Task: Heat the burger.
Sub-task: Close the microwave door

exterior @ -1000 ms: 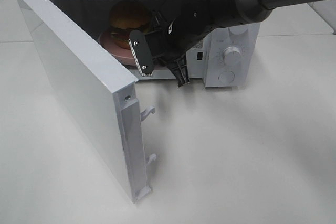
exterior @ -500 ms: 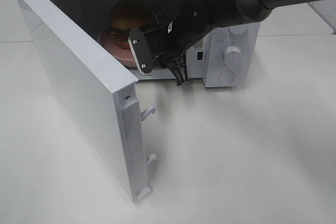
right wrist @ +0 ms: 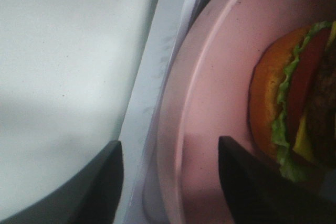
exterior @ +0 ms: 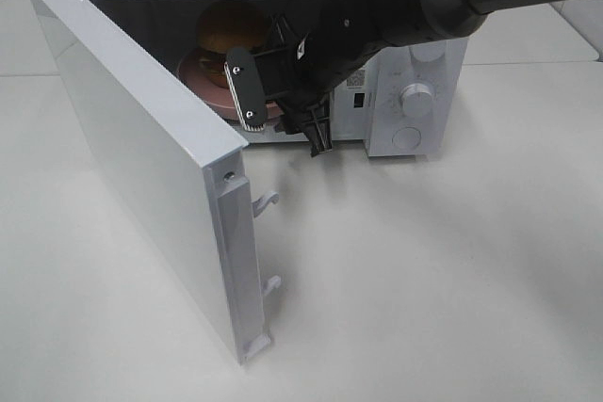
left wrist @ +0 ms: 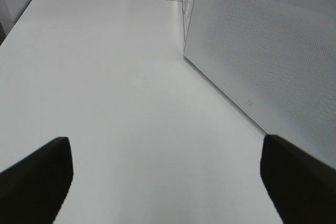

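Observation:
The burger (exterior: 229, 30) sits on a round pink plate (exterior: 209, 87) inside the open microwave (exterior: 415, 101). In the right wrist view the burger (right wrist: 294, 108) shows its bun, green lettuce and red filling on the plate (right wrist: 220, 77). My right gripper (exterior: 281, 112) is at the microwave's mouth, open. Its fingers stand on either side of the plate's near rim with gaps showing (right wrist: 170, 182). My left gripper (left wrist: 168, 182) is open over bare table, nothing between its fingers. It is outside the exterior high view.
The microwave door (exterior: 141, 157) swings wide toward the front left, with two latch hooks on its edge. The dial panel is on the microwave's right. The microwave's white side wall (left wrist: 262, 51) stands near the left gripper. White tabletop (exterior: 424, 261) surrounds everything.
My right gripper's jaws have spread apart and let go of the plate's rim, and the arm has shifted slightly left. The burger and plate stay put. The left gripper has not moved.

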Robot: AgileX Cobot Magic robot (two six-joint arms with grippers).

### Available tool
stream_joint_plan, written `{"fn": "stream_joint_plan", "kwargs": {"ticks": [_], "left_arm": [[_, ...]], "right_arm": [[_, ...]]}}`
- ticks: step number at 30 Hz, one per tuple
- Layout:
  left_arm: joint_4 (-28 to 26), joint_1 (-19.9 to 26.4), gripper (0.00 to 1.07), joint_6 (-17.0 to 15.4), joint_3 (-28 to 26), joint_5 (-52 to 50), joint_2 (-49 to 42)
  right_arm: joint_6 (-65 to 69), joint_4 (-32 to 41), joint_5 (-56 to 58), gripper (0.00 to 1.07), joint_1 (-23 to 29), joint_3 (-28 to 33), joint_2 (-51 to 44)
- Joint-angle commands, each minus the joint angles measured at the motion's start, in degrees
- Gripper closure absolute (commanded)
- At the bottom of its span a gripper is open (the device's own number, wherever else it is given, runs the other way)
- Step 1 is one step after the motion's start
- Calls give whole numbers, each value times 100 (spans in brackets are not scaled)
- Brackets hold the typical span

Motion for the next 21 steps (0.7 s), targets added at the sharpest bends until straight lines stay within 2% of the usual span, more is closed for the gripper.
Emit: {"fn": "stream_joint_plan", "kwargs": {"ticks": [1,21], "left_arm": [[-17,11,18,0,6,6,-29],[-17,11,18,0,6,6,-29]], "right_arm": [[172,-11,-212,43,6,189,-286],[143,-74,-1117,42,6,2515,-1816]]}}
